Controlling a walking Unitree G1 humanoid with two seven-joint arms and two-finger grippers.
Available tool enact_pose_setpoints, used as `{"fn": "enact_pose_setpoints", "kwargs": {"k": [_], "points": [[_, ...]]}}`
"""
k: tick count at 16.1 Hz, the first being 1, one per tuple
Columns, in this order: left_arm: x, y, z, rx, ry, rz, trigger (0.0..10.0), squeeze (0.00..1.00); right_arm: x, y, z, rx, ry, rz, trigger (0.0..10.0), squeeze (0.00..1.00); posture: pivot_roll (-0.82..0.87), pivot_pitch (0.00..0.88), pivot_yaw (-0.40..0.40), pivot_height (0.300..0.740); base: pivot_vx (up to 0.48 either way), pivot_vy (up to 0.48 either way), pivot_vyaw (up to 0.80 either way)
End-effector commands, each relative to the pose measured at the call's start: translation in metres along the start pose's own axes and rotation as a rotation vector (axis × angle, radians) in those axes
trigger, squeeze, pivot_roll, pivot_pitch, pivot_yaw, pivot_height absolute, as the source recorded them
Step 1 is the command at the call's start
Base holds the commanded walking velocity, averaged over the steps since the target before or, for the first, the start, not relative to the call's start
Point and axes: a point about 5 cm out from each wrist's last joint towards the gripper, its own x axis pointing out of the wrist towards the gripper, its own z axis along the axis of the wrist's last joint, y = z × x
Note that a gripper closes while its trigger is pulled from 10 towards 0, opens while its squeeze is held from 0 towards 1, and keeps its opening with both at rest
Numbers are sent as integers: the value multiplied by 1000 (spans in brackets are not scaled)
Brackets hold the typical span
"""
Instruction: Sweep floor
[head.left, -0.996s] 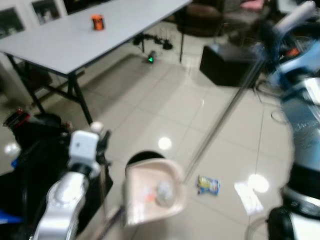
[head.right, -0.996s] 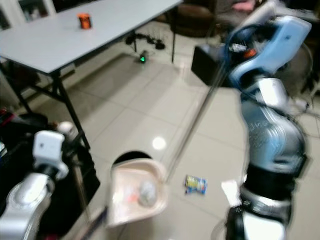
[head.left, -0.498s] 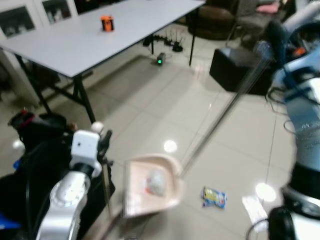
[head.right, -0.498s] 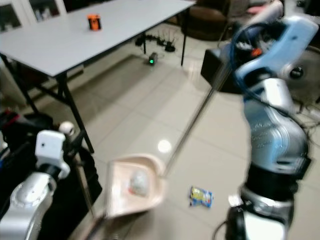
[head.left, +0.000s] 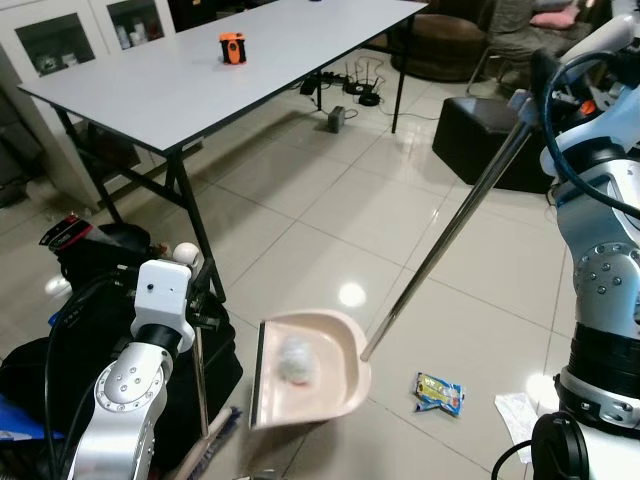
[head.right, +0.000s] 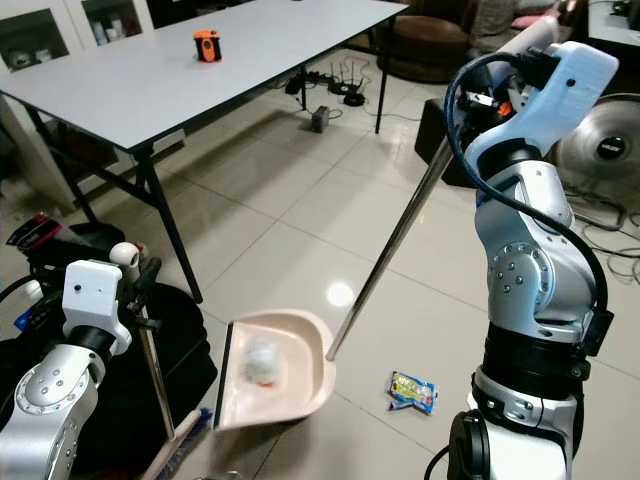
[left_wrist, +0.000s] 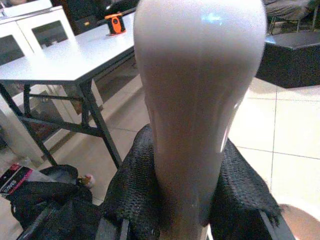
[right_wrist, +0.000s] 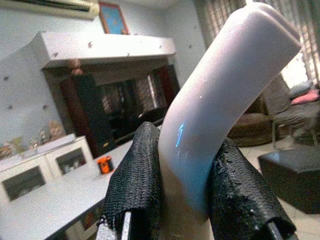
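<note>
Dustpan (head.left: 305, 375) low over tiled floor (head.left: 330, 200), crumpled debris inside; long metal pole (head.left: 450, 225) rising to right arm. Snack wrapper (head.left: 440, 392) on floor just beside pan, not collected. Broom handle (head.left: 200, 375) upright by left arm, bristles near black bag (head.left: 60, 340).

Right eye view: same layout; counter (head.right: 200, 60) carrying orange object (head.right: 207, 45).

Left wrist view: left gripper (left_wrist: 195, 200) pinching pale broom grip (left_wrist: 200, 75).

Right wrist view: right gripper (right_wrist: 185, 195) clamped on curved dustpan grip (right_wrist: 225, 85).

Judgement: both tools light, stiff, smooth plastic grips likely slippery; hold at grip ends. Pan level, or debris spills.
</note>
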Motion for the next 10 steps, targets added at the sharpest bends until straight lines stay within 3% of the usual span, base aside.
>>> {"fn": "enact_pose_setpoints", "kwargs": {"k": [1,5,10], "points": [[3,3,7,18,-31,8,10000,0,3,1,9,-4,-68,-20,10000,0,41,0,38,740,0,0,0],[4,3,8,21,-33,3,10000,0,9,3,8,-94,-121,-30,10000,0,41,0,39,740,0,0,0],[5,1,8,24,-37,-3,10000,0,16,30,-4,-233,-166,103,10000,0,43,0,40,740,0,0,0]]}}
